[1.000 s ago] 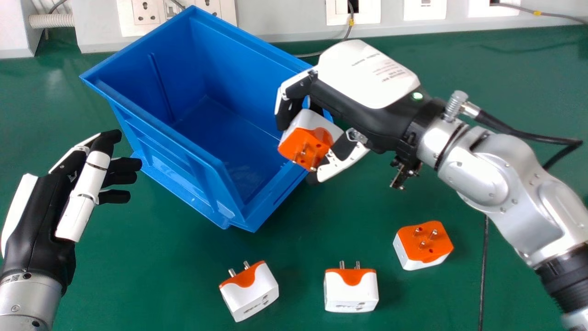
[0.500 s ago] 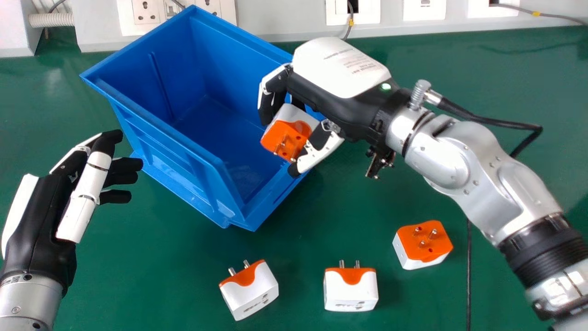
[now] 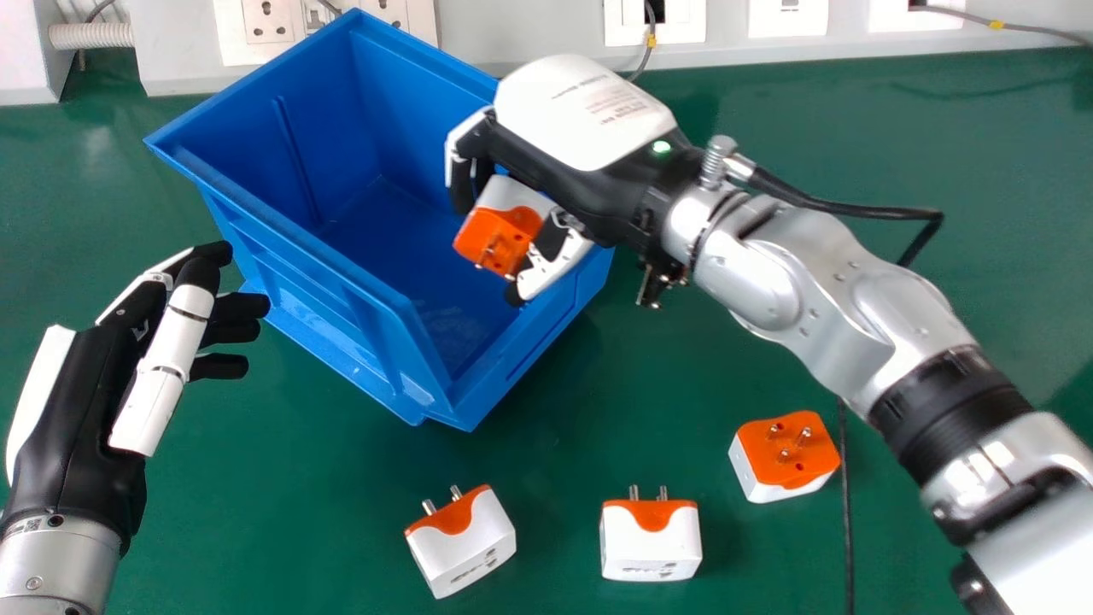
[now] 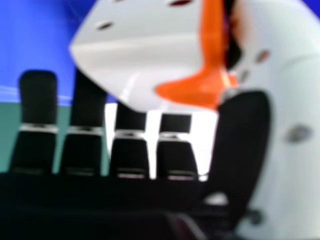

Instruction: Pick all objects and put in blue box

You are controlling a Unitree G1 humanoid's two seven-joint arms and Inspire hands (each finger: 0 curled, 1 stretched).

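While the right hand (image 3: 585,111) holds the plug (image 3: 517,193) between curled fingers and thumb, the plug sits under its palm side, over the opening of the blue box (image 3: 341,325). Plug tilted: orange pin face toward the robot and slightly left, white end toward the fingers; long axis cannot be told, as fingers and thumb hide part.

Table (image 3: 256,478) green. On the robot's side of the hand: near-left plug (image 3: 465,542), pins away and slightly left; middle plug (image 3: 651,542), pins straight away; third plug (image 3: 784,457), farther right, pins up. Left hand (image 3: 81,410) nearly closed, left of the box.

Beyond the right hand: pale trunking (image 3: 529,34) with sockets (image 3: 269,21).
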